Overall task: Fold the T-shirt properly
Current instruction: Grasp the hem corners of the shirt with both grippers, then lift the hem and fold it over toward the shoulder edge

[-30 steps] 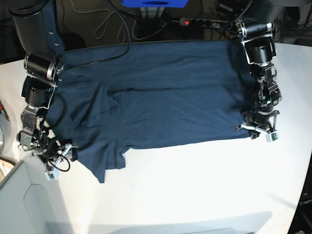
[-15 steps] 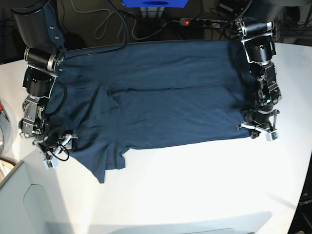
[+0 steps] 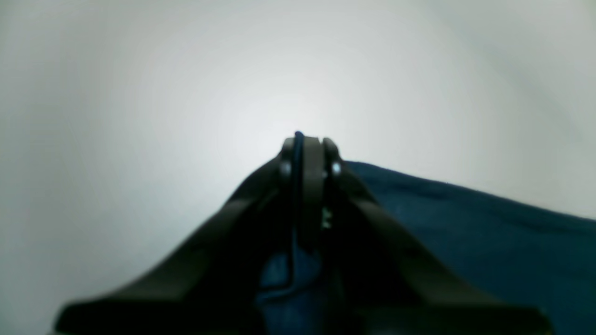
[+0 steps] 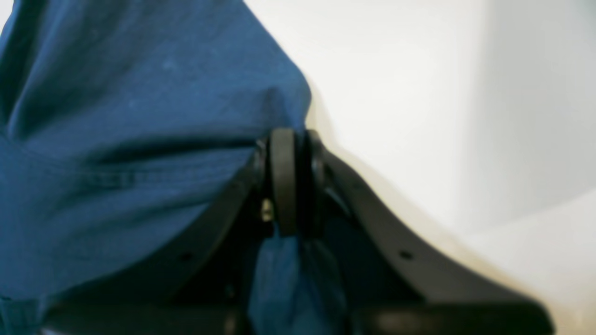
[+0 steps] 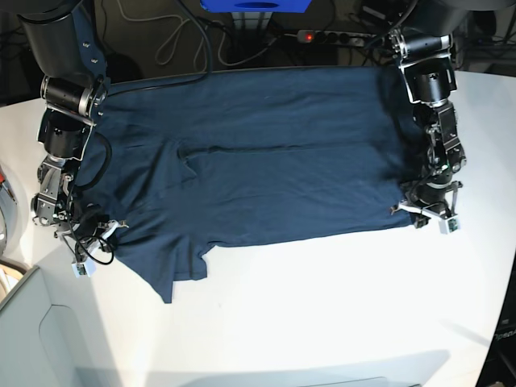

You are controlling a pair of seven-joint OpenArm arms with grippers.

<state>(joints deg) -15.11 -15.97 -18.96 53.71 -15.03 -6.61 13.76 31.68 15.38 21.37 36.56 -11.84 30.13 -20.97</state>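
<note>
The dark navy T-shirt (image 5: 274, 161) lies spread flat across the white table (image 5: 322, 306), with one short sleeve pointing to the front left. My left gripper (image 5: 425, 211) is at the shirt's front right corner. In the left wrist view it (image 3: 305, 139) is shut on a thin edge of the cloth (image 3: 465, 232). My right gripper (image 5: 109, 232) is at the front left sleeve edge. The right wrist view shows it (image 4: 288, 135) shut, with blue fabric (image 4: 116, 139) bunched between its fingers.
A power strip (image 5: 322, 36) with a red light and loose cables lie beyond the table's back edge, beside a blue object (image 5: 254, 5). A pale grey bin (image 5: 32, 339) stands at the front left corner. White tabletop stretches in front of the shirt.
My right gripper has shut on the sleeve edge, and that arm has shifted slightly toward the back. The left arm and its corner of the shirt have not moved.
</note>
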